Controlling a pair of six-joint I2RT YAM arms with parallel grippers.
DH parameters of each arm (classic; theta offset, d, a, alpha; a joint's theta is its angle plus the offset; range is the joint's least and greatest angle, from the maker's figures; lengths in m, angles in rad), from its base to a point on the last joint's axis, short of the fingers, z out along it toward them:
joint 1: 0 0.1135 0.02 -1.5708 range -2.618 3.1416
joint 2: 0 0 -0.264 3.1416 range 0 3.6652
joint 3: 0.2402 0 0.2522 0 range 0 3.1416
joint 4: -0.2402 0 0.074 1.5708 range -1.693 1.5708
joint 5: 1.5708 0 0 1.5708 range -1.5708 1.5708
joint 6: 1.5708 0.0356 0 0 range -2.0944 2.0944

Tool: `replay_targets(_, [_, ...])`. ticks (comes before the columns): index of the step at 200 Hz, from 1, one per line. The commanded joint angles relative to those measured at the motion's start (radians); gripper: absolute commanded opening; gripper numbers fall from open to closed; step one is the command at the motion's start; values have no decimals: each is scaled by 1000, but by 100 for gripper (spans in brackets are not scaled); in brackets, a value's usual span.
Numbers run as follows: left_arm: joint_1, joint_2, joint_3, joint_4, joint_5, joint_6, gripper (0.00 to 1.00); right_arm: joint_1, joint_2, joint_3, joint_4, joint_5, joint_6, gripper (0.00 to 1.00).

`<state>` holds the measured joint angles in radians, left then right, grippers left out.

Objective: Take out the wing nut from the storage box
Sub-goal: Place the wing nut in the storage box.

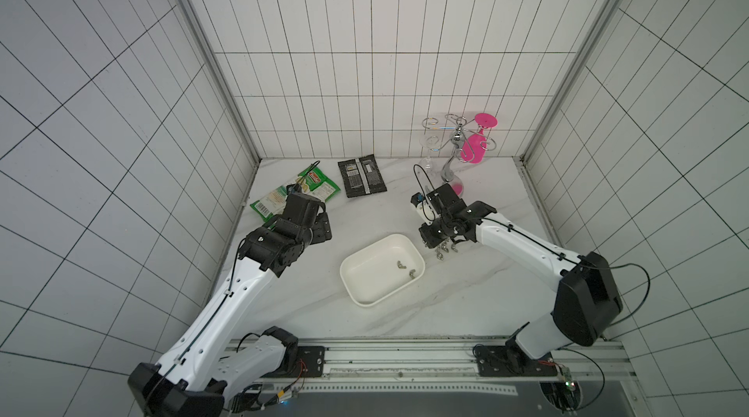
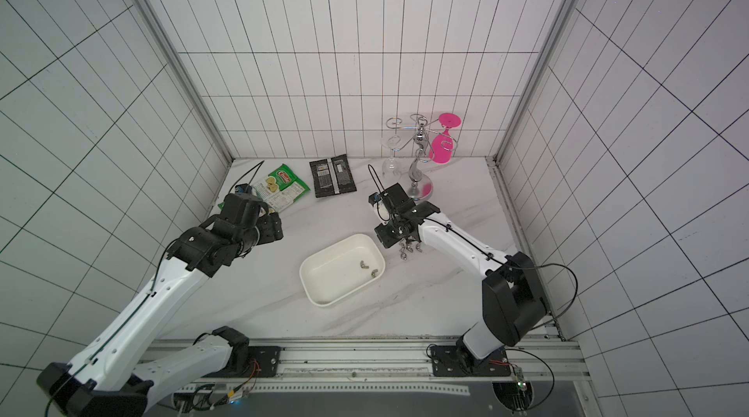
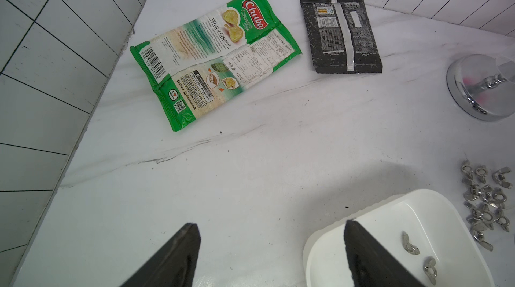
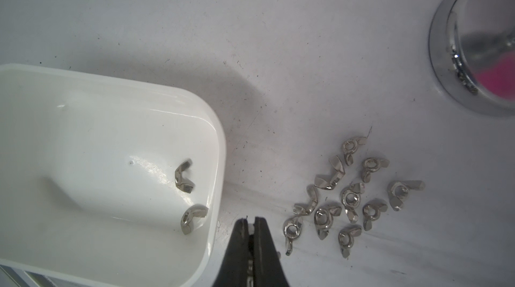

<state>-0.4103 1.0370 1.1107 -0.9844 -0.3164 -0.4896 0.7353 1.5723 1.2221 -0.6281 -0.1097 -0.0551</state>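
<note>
1. left gripper (image 3: 271,224): jaws wide apart, nothing between them; hangs over the bench's left side, clear of the work.
2. green snack packet (image 1: 314,186): flat, back up, far-left corner of the bench.
3. black packet (image 1: 362,176): flat, against the far edge, just right of item 2.
4. storage box (image 1: 371,279): white tray, mid-bench, nearer the front edge, set askew.
5. wing nuts (image 4: 184,175): two, inside the box, both close to its right-hand end wall; the second (image 4: 192,217) lies almost against that wall.
6. right gripper (image 4: 252,220): jaws nearly closed, on what looks like a wing nut; over bare bench between the box's right end and item 7.
7. heap of wing nuts (image 4: 348,196): about a dozen, loose on the bench just right of the box.
8. glass rack (image 1: 454,151): chrome, with pink glass (image 1: 476,147) hanging, far-right corner.

Step in hand, as judged: mid-carry, with a wing nut in the right gripper. The next move calls for opening the jaws to let the nut go.
</note>
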Motion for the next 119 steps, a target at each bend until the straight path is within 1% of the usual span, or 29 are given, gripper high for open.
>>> replay_targets(1, [4, -6, -6, 16, -7, -4, 85, 60, 49, 64, -12, 8, 16, 6])
replay_targets(45, [7, -11, -9, 9, -19, -3, 85, 147, 182, 117, 11, 4, 31, 6])
replay_targets(75, [13, -16, -9, 7, -16, -2, 85, 165, 259, 135, 30, -2, 47, 6])
replay_targets(119, [16, -14, -6, 9, -15, -1, 85, 187, 354, 166, 36, 30, 54, 6])
